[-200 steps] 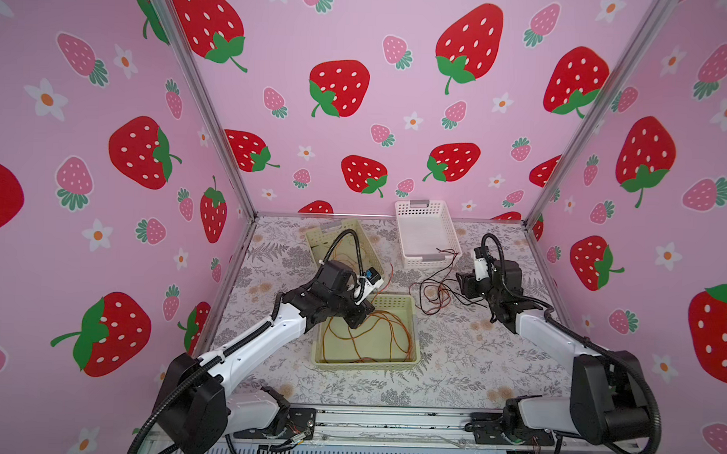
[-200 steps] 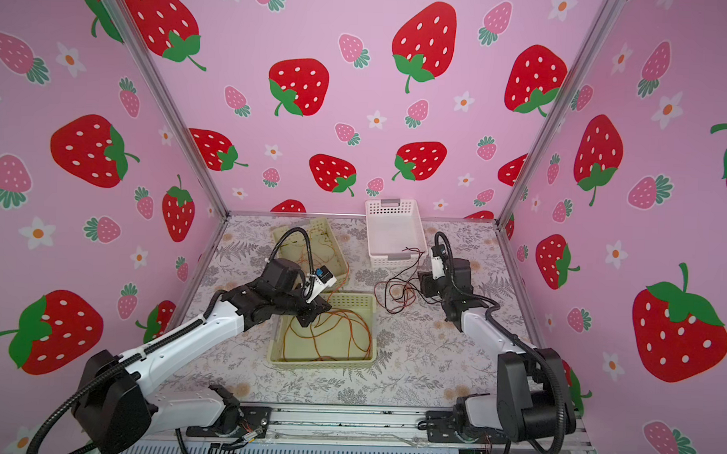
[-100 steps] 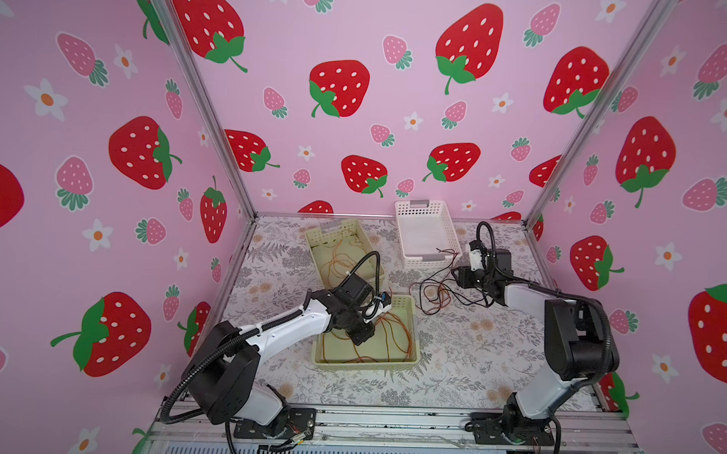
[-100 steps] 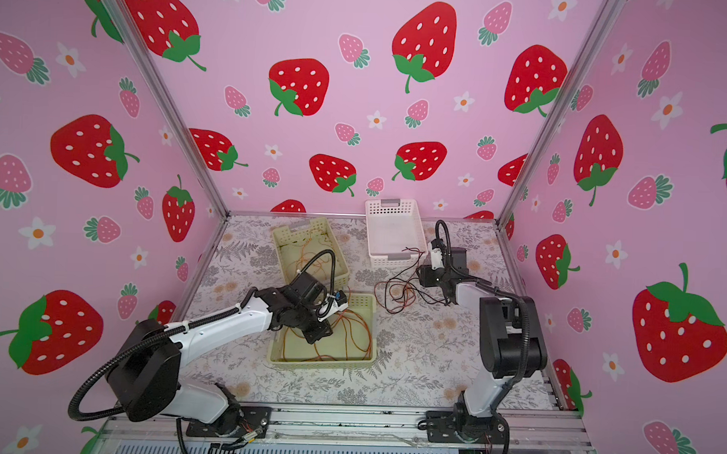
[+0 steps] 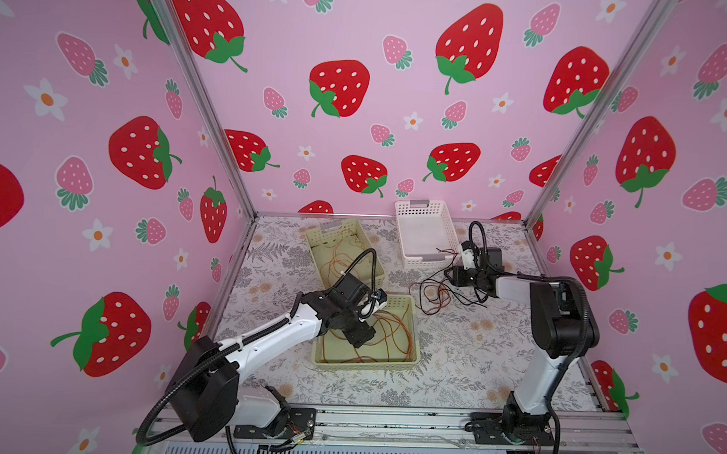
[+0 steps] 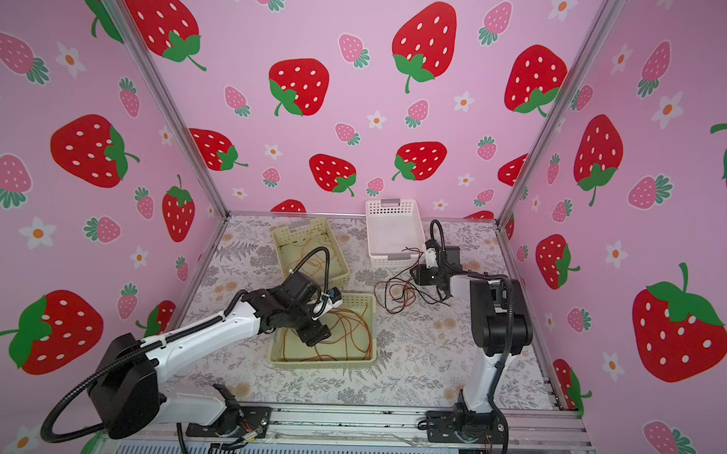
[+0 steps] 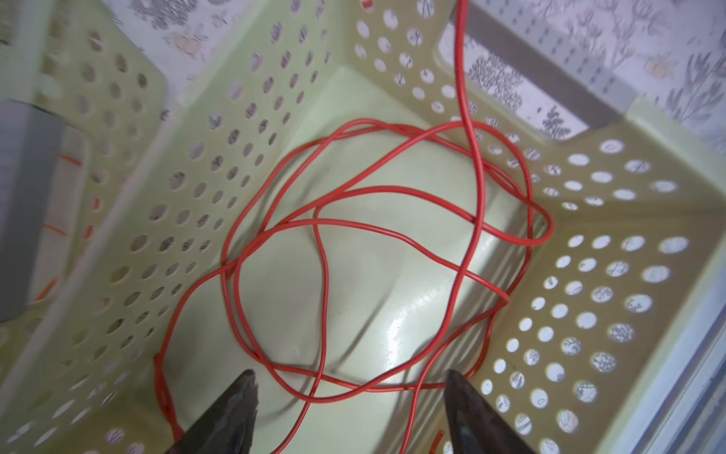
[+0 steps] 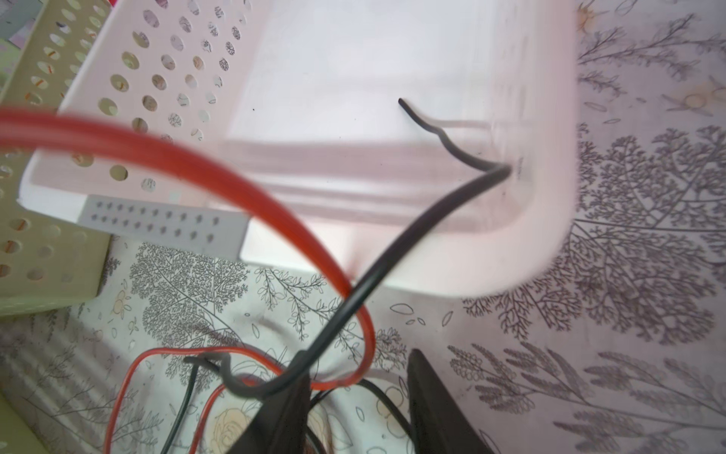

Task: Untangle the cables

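- Left claw (image 7: 349,377): jaws wide apart and empty, hanging inside the near basket (image 5: 365,365).
- Orange cables (image 7: 325,283): loose overlapping loops on that basket's floor, right under the open claw. One strand climbs out over the basket wall. A few more orange strands lie in the far basket (image 5: 332,231).
- Right claw (image 8: 359,369): low over the worktop (image 5: 474,352), just in front of the white basket (image 5: 423,261). The jaws stand apart with a narrower gap than the left. Thin wires run through the gap, and none looks pinched.
- Tangle (image 5: 434,293): red and black cables heaped on the worktop between the near basket and the right claw, touching that claw's tips. The right arm is much the nearer. The left claw is well apart from it, across the basket wall.
- Key relation: the black cable (image 8: 377,271) rises from beside one right finger and runs straight ahead of the claw towards the white basket, its free end over the basket's floor.
- The red cable (image 8: 196,157) arcs across the black one just ahead of the tips. I cannot tell which lies on top.
- Judgement: the coming grasp belongs to the right claw, on the black cable. Pulling along its length, away from the red arc, should free it. A sideways pull would probably drag the whole heap.
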Motion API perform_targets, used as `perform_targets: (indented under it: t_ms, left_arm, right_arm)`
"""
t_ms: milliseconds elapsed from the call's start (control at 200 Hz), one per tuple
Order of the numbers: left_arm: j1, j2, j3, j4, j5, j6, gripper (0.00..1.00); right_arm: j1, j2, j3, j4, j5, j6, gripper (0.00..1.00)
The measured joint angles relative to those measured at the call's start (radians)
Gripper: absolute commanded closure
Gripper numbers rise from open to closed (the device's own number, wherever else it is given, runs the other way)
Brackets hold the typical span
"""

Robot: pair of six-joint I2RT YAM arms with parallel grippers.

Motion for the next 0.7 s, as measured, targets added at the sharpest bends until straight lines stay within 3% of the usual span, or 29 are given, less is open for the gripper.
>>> perform_targets:
  t_ms: [85,235,470,700]
  left_arm:
    - [0.000,-0.034,0.013,-0.006,-0.027,0.006,0.21]
    - [0.000,-0.067,0.021,0.004,-0.057,0.018,0.21]
    - [0.000,-0.059,0.082,0.135,-0.055,0.016,0.20]
    - [-0.002,0.058,0.268,0.346,0.060,-0.001,0.23]
  right_arm:
    - [0.000,0.012,0.014,-0.003,-0.003,0.006,0.83]
    - [0.002,0.000,0.013,-0.016,0.025,-0.005,0.97]
    - [0.002,-0.176,-0.011,-0.099,0.130,-0.057,1.00]
    - [0.002,-0.426,0.010,-0.194,0.240,-0.116,1.00]
